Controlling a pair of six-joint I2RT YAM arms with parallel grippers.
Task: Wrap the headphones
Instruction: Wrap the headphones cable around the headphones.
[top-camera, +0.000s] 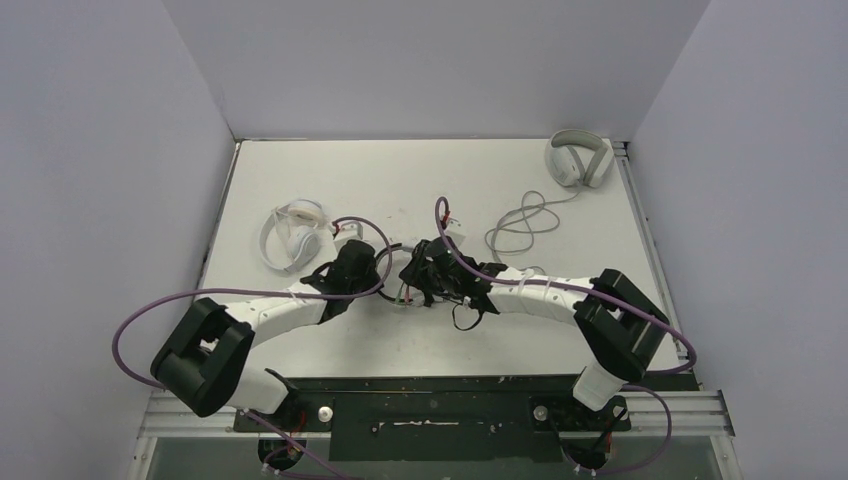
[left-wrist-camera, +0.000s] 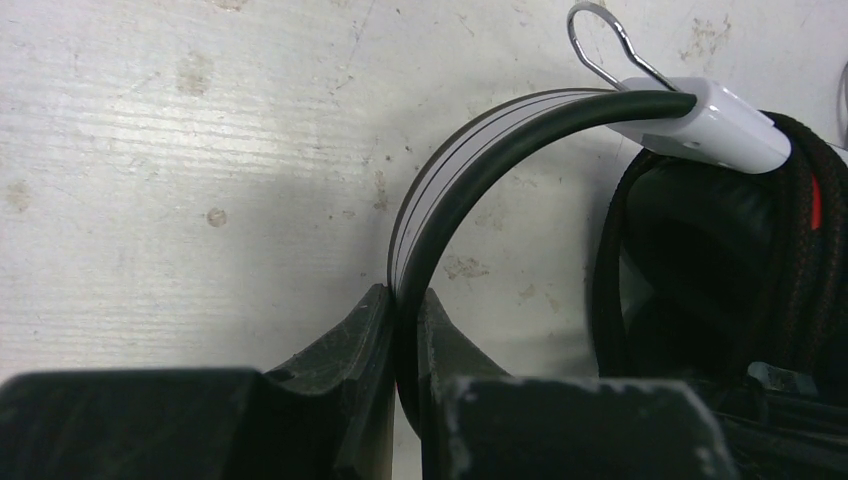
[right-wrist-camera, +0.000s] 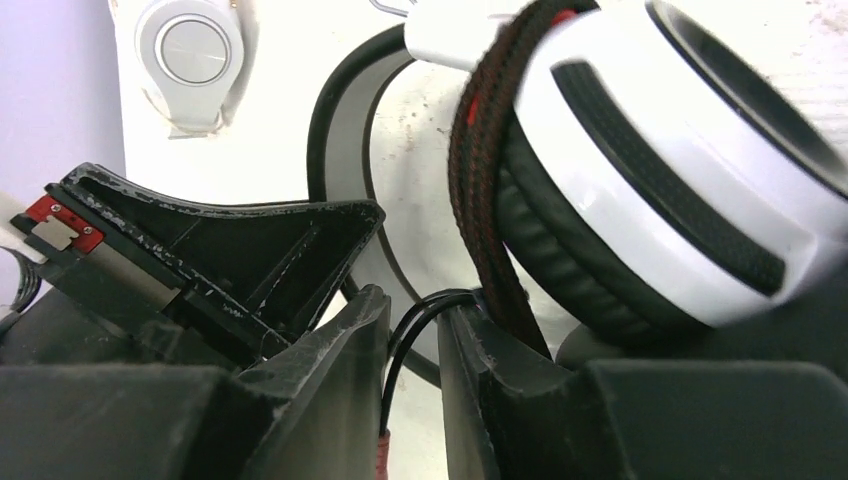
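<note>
Headset headband (left-wrist-camera: 440, 170) clamped in left gripper (left-wrist-camera: 403, 305) — right gripper (right-wrist-camera: 412, 315) parted around black cable (right-wrist-camera: 391, 355)

Light grey over-ear headphones with padded cups (top-camera: 578, 158): upper right of the top view, at the far right corner of the table, headband arc toward the top of the frame.

Long grey cable (top-camera: 525, 225): leaves the grey pair toward the lower left and lies in loose, crossing loops right of centre.

White painted tabletop (top-camera: 400, 170): scuffed; the left wrist view shows brownish specks and faint streaks.

Pale grey-lilac walls (top-camera: 100, 150): left, back and right of the frame.

Dark plate on a silver rail (top-camera: 430, 412): along the lower edge.
</note>
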